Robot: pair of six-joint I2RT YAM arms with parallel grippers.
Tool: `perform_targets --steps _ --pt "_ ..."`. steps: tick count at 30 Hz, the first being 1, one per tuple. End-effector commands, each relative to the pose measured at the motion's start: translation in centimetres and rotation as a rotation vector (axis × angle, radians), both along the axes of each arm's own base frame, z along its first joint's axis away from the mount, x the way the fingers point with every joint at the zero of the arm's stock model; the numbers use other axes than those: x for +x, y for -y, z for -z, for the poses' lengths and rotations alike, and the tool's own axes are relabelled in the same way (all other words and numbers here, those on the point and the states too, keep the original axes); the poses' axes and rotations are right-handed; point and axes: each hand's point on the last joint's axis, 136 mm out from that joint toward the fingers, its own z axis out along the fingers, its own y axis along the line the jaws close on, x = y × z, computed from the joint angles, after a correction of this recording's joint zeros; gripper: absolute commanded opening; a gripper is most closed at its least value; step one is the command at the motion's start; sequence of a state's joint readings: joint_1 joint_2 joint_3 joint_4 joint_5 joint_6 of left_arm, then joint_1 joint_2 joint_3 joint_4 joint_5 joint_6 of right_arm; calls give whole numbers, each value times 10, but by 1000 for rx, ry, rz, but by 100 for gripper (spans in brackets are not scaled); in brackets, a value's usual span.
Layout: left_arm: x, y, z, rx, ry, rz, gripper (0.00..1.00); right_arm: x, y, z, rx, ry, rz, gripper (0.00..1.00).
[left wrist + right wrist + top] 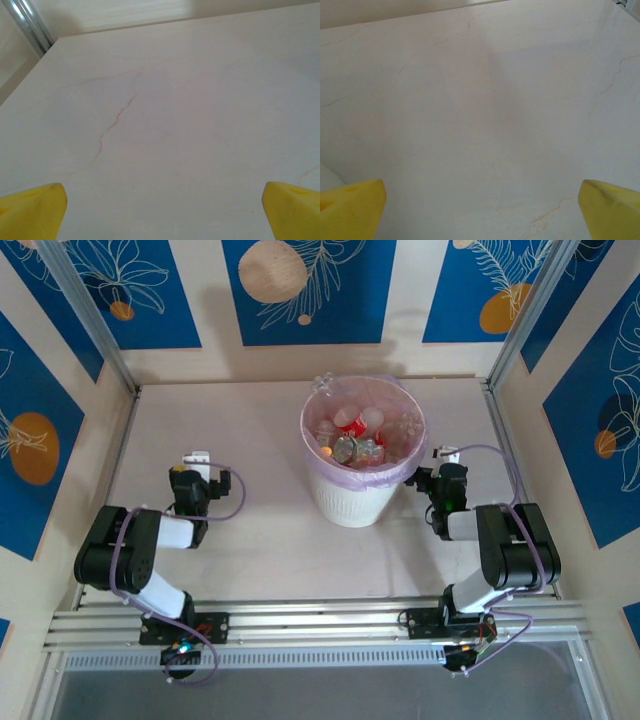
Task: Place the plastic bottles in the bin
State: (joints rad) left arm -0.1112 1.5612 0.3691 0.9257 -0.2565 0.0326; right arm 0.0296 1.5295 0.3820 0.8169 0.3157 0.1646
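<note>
Yellow fingertips (30, 212) of the left gripper (162, 215) sit at the bottom corners of its wrist view. They are spread far apart, with nothing between them but bare pale table (200, 100) crossed by a thin reddish vein. In its own wrist view the right gripper (480, 210) looks much the same, jaws wide and empty over plain tabletop. From above, both arms are folded back close to their bases, each hand pointing toward the far wall. The bin (350, 502), a white ribbed wastebasket with a pink bag (335, 478) turned over its rim, stands upright between the two hands. It is well off to the right of the left gripper and a little ahead of it. It is just beside the right gripper on that hand's left, near but apparently not touching. The plastic bottles (352, 425) lie heaped inside it, clear bodies with red caps and labels showing. One clear piece pokes up at the far left of the rim, and I cannot tell whether it is a bottle neck or bunched bag. Every bottle I can make out is within the bin's mouth. I judge the collecting step to be finished, or all but finished, with neither hand engaged on anything. The next move probably calls for no grasp at all. It would be a check that nothing is perched on the rim, then keeping both hands open and away from the bin wall, the right one especially, so the basket is not nudged or tipped.
</note>
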Motion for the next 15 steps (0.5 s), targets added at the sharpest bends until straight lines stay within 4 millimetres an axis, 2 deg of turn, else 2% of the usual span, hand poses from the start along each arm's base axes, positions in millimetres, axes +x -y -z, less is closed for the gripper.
perform_targets --steps 1,15 --pt "2 2 -5 -14 34 17 100 7 -2 -16 -14 67 -10 99" --pt "2 0 -6 -14 38 5 100 6 -4 -14 -14 53 -19 99"
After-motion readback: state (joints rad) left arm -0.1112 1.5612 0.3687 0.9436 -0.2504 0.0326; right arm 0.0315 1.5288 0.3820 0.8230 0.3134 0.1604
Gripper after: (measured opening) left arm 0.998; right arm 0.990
